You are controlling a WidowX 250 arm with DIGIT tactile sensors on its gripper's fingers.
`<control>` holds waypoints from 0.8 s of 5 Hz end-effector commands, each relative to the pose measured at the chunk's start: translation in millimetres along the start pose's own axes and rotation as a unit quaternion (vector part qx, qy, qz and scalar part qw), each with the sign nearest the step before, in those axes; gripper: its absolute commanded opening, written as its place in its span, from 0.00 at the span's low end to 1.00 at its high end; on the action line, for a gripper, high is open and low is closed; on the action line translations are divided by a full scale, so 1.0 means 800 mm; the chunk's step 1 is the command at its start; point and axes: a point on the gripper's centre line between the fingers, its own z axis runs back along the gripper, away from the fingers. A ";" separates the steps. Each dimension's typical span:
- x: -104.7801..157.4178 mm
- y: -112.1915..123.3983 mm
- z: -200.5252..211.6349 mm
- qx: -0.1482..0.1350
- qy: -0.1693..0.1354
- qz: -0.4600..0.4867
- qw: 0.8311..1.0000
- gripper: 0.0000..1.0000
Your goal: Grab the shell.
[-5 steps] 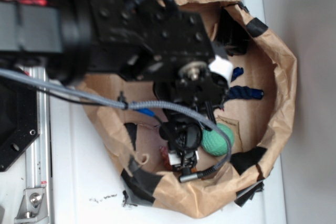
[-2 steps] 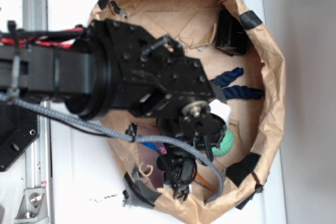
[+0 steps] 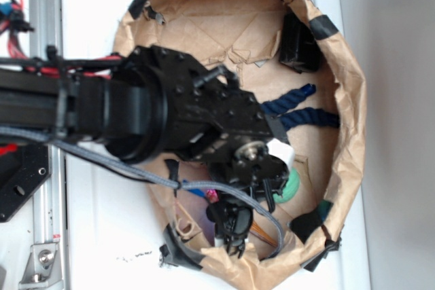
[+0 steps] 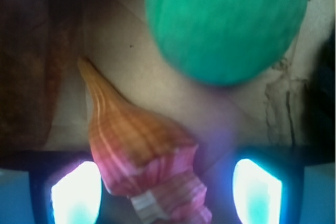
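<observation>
Item one: a crumpled brown paper bag [image 3: 353, 134], rolled down into an open basket and patched with black tape along its rim, lying on a white tabletop [image 3: 102, 236]. Item two: a small glossy orange-brown spiral shell with cream ridges and a pointed tip [image 4: 139, 150], lying on the paper floor at the near edge of the bag; in the exterior view only an orange sliver of it shows [image 3: 265, 234] beside the black fingers. In the wrist view its tip points to the upper left and its wide end sits between the two glowing fingers. Item three: a round green textured ball [image 4: 226, 24], lying just beyond the shell to the right and close to it; whether they touch cannot be told. In the exterior view the ball [image 3: 291, 185] is half hidden by the arm. Item four: two lengths of dark blue twisted rope [image 3: 299, 108], lying on the bag floor well apart from the shell, towards the right. Item five: a black robot arm [image 3: 136, 113], reaching in from the left, its black gripper [image 4: 167, 184] low over the shell with the jaws spread, one finger [image 4: 76, 192] on each side of the wide end and not pressing on it.
</observation>
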 end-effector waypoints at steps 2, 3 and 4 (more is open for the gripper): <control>-0.019 -0.009 0.013 0.028 -0.045 -0.023 0.998 0.00; -0.015 0.006 0.061 0.045 -0.083 -0.001 0.996 0.00; -0.020 0.031 0.129 0.095 -0.136 0.039 0.985 0.00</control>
